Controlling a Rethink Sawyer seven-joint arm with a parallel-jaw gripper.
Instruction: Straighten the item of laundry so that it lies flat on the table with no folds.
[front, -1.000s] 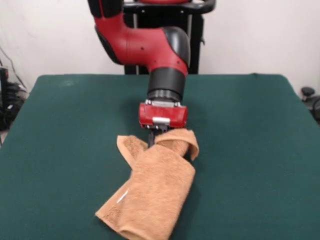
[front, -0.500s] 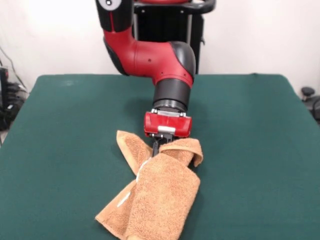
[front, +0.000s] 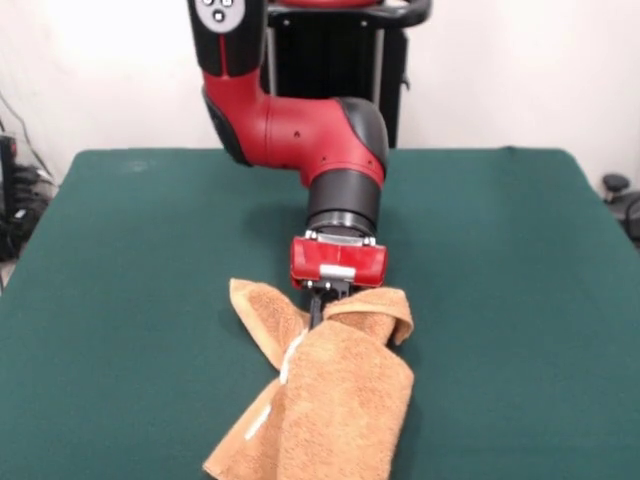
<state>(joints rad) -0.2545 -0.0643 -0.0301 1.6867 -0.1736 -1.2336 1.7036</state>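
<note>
The orange-tan terry towel (front: 335, 400) lies rumpled and folded over itself on the green table (front: 120, 280), running from the middle down to the near edge. One corner flap spreads flat to the left, and a thick fold is draped over the right side. White edge trim shows along the fold. My gripper (front: 322, 303) reaches in at a low slant from the far side to the towel's far end, its dark fingers buried in the upper fold and shut on the towel. The red wrist block sits just above the cloth.
The robot's black pedestal (front: 330, 75) stands behind the table's far edge. Dark cables and gear lie off the left edge (front: 18, 200), and a black object (front: 620, 195) sits off the right edge.
The gripper has moved toward the near edge and a little right, carrying the towel's upper fold with it. The cloth has shifted nearer and slightly right, with more white trim showing.
</note>
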